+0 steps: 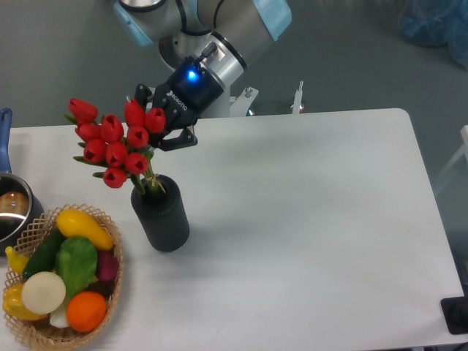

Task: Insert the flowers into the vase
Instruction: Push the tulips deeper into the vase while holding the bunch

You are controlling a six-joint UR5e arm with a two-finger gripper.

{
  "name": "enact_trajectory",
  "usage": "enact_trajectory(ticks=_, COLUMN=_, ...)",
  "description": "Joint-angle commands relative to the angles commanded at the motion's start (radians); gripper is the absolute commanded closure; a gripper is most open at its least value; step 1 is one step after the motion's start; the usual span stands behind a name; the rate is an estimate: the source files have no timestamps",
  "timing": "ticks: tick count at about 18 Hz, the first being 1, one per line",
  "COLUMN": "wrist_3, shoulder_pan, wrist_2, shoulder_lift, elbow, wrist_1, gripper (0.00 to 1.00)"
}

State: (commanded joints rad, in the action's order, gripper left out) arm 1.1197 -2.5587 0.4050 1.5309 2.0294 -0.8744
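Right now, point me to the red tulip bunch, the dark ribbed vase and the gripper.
red tulip bunch [115, 142], fixed camera, on a middle bud.
dark ribbed cylindrical vase [164, 223], fixed camera, on its ribbed side wall.
gripper [156, 123], fixed camera, between the fingertips behind the buds.

One bunch of flowers [115, 143], ten red buds countable. One vase [161, 218]. One wicker basket [111, 292] holding roughly seven vegetables: two yellow, two green, one white, one orange, one purple; exact count unclear where they overlap. One metal pot [13, 212], blue handle. One pincer [155, 121]. One surface [307, 234].
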Motion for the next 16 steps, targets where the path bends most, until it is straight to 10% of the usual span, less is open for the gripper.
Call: enact_trajectory(ticks=16, wrist_3=0.022, shoulder_pan=0.038, wrist_2=0.002, shoulder_lift=0.113, elbow=-0.02, wrist_1=0.037, gripper=0.79)
